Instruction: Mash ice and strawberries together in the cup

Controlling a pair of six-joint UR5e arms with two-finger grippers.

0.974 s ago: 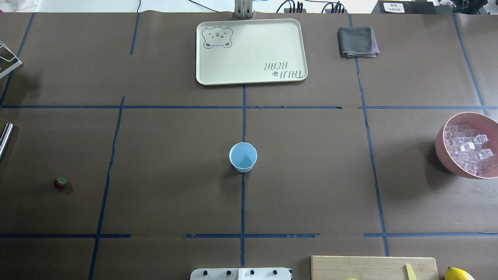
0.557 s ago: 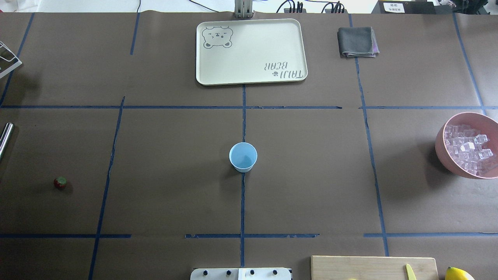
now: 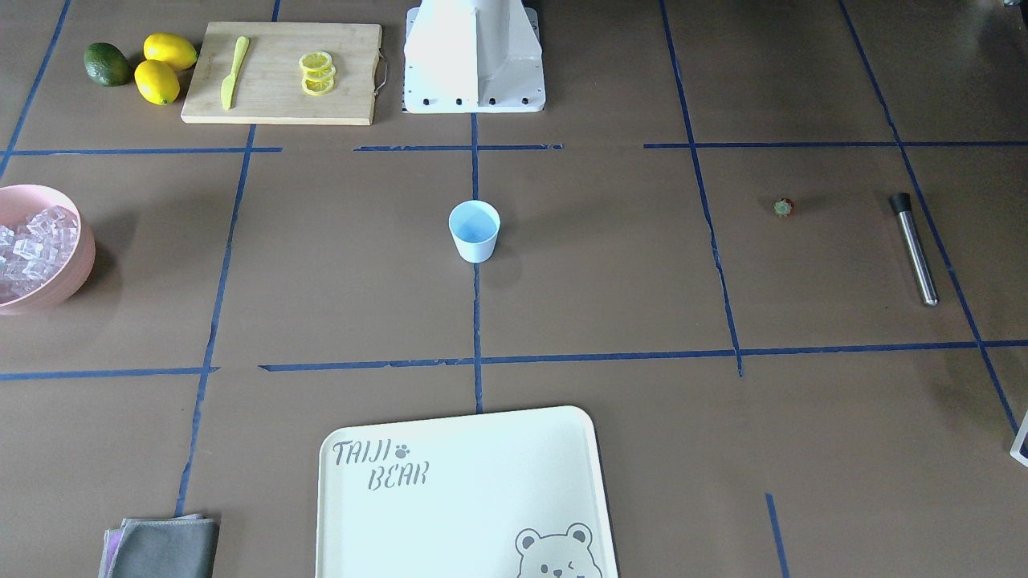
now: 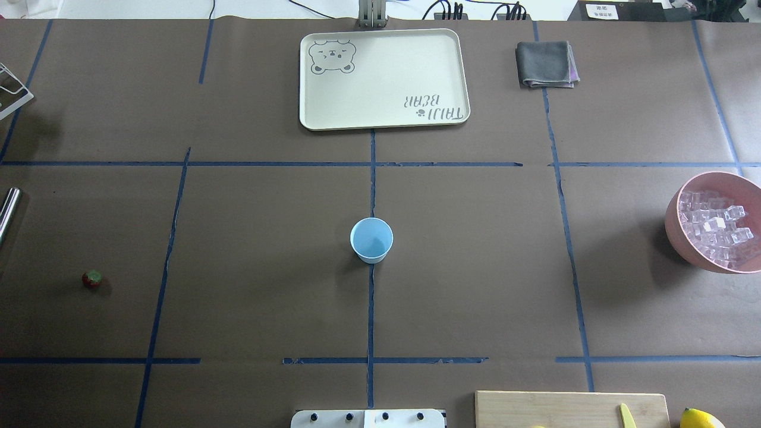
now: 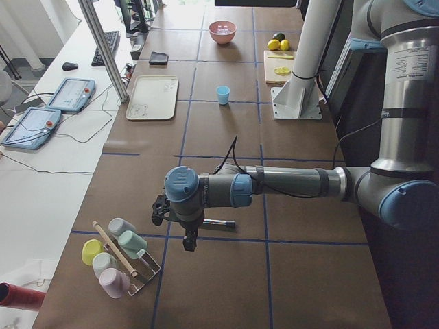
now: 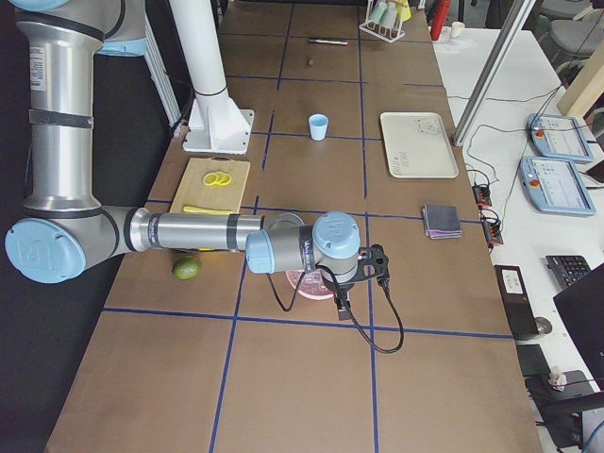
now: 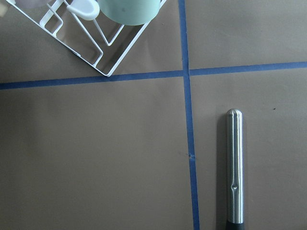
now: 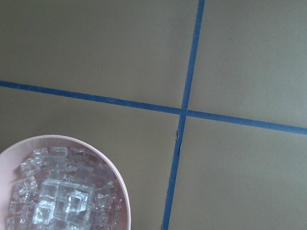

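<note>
cup (image 4: 371, 239) mid-table, upright, looks empty. strawberry (image 4: 91, 279) well to cup's left, muddler (image 3: 914, 249) further out that way. ice (image 4: 713, 229) piled in bowl (image 4: 673, 235), well to cup's right. left gripper (image 5: 187, 241) hangs over the muddler end, right gripper (image 6: 343, 306) by the bowl, off its centre; can't tell finger spread on either. Step looks like loading the cup: centre over one top cube, pinch flat faces, release low inside the rim so the cup doesn't tip.
</note>
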